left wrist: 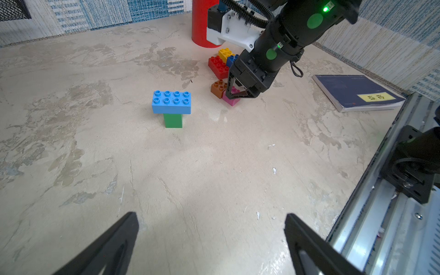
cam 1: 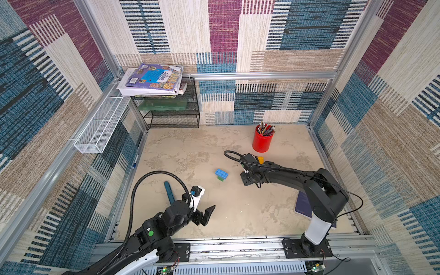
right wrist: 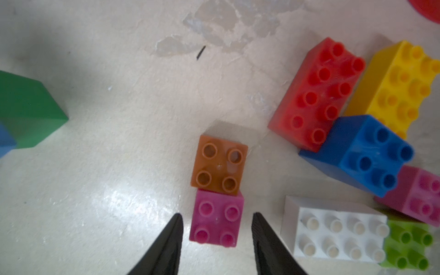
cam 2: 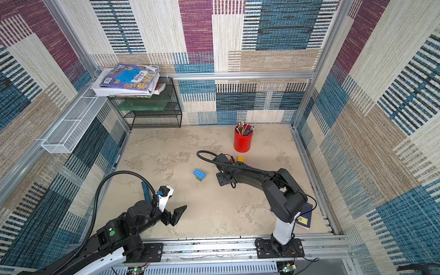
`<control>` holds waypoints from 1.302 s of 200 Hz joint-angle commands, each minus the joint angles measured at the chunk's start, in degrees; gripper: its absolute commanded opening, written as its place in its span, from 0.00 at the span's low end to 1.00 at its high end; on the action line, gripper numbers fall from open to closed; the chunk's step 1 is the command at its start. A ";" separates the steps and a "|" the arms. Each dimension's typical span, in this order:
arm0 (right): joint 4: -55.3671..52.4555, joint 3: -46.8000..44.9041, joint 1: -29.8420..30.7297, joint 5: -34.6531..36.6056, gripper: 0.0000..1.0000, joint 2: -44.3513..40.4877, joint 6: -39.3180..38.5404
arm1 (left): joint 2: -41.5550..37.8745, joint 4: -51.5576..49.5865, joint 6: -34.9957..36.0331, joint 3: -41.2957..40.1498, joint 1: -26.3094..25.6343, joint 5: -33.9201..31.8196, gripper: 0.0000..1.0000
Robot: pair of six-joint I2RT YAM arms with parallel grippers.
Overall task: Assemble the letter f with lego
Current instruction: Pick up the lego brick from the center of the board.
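A blue lego brick sits crosswise on a green one mid-table, seen in both top views. To their right lies a loose cluster: orange, pink, red, yellow, blue, white and lime bricks. My right gripper is open, low over the pink brick with a finger on each side and a gap at both. My left gripper hovers open and empty over bare table near the front.
A red pen cup stands behind the brick cluster. A dark blue book lies by the right arm's base. A black mesh shelf fills the back left corner, and a blue strip lies near the left arm.
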 commanded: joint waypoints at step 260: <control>-11.46 21.98 -0.10 -10.81 0.34 4.77 -17.37 | 0.07 1.37 0.20 -0.16 0.06 -0.48 0.99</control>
